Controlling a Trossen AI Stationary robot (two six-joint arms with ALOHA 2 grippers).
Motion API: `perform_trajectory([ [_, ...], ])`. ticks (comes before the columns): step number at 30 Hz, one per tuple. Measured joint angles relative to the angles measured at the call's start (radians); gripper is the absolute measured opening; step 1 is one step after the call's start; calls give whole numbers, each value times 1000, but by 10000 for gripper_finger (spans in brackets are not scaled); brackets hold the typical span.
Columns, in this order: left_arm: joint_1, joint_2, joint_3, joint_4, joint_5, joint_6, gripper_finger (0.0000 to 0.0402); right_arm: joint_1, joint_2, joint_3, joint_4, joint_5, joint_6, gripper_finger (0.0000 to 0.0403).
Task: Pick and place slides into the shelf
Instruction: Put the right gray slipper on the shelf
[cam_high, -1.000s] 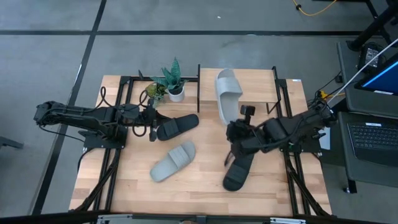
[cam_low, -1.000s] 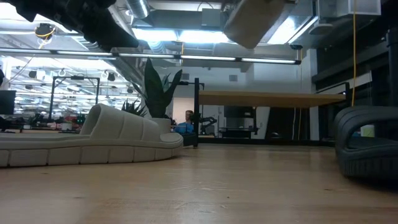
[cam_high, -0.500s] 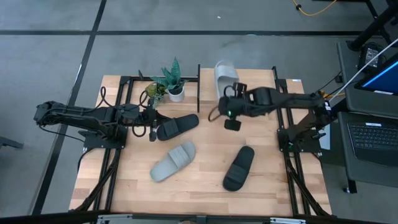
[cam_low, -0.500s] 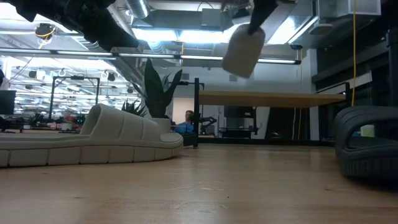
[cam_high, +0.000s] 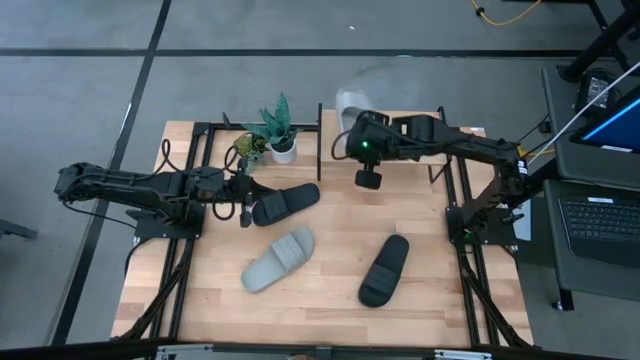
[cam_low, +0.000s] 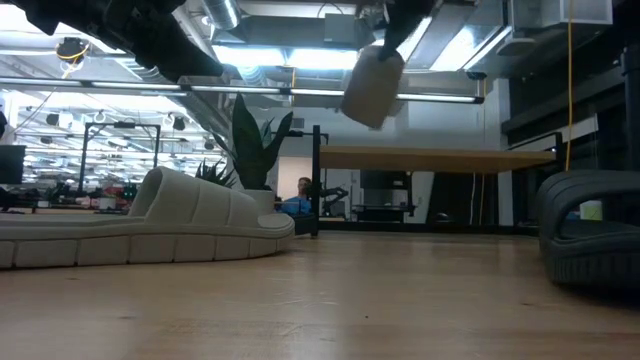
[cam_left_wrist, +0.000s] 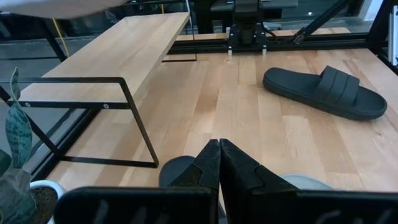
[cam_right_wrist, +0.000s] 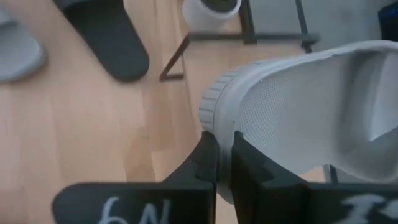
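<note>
My right gripper (cam_high: 352, 122) is shut on a pale slide (cam_high: 350, 100) and holds it up in the air over the far edge of the shelf (cam_high: 420, 165). In the low view this slide (cam_low: 372, 85) hangs tilted above the shelf board (cam_low: 430, 157). My left gripper (cam_high: 245, 208) is shut, at the left end of a black slide (cam_high: 285, 203) lying flat on the table. Whether it touches that slide I cannot tell. A second pale slide (cam_high: 278, 260) and a second black slide (cam_high: 385, 270) lie sole-down on the tabletop. My right gripper pinches the rounded end rim of the pale slide's sole (cam_right_wrist: 214, 118) between its two fingers (cam_right_wrist: 208, 158). The slide is lifted clear of table and shelf and extends away from the fingers, tilted, with its footbed (cam_right_wrist: 286, 106) facing the wrist camera.
A potted plant (cam_high: 272, 135) stands at the table's far side, just left of the shelf's black upright (cam_high: 320, 130). The shelf's black frame (cam_left_wrist: 130, 102) stands open underneath. Bare tabletop lies between the two near slides. A laptop stand (cam_high: 600, 150) is beyond the right edge.
My right gripper, still shut on the pale slide, has swung from the table's right middle toward the far edge and to the left. The slide has travelled with it, from over the shelf board to its far side, staying lifted.
</note>
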Motion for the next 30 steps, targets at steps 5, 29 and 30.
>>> perform_trajectory([
  [5, 0, 0, 0, 0, 0, 0, 0, -32, 118, 215, -125, -8, -37, 21],
  [29, 0, 0, 0, -11, 0, -1, 0, -69, 331, 379, -261, -7, -55, 21],
  [30, 0, 0, 0, -12, 0, -1, 0, -69, 331, 379, -261, -7, -52, 21],
])
